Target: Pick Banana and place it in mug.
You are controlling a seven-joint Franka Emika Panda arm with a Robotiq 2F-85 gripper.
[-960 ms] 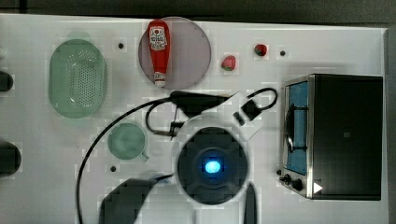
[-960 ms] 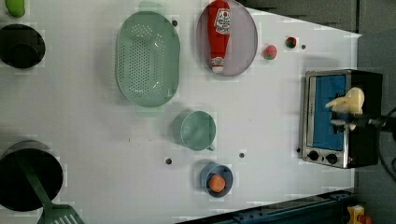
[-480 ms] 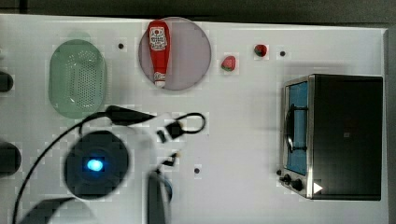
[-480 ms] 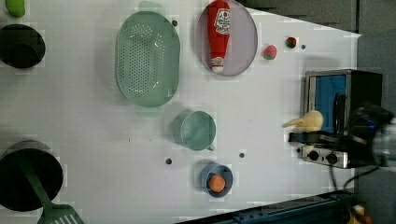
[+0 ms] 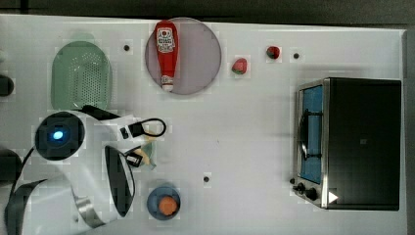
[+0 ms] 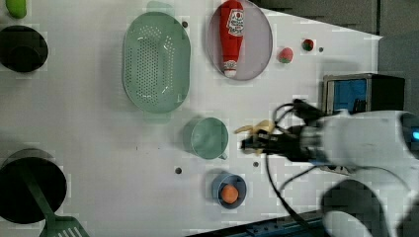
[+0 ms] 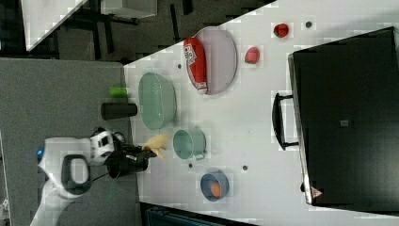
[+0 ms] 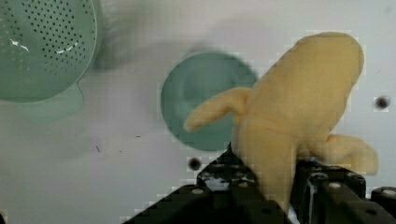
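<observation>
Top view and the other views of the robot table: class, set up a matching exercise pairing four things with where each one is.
Things:
1. banana
2. ketchup bottle
3. orange fruit
4. mug

Places:
A. in the small blue bowl
B. standing empty between the colander and the blue bowl
C. held in the gripper
D. lying on the round plate

Pairs: 1-C, 2-D, 3-A, 4-B
</observation>
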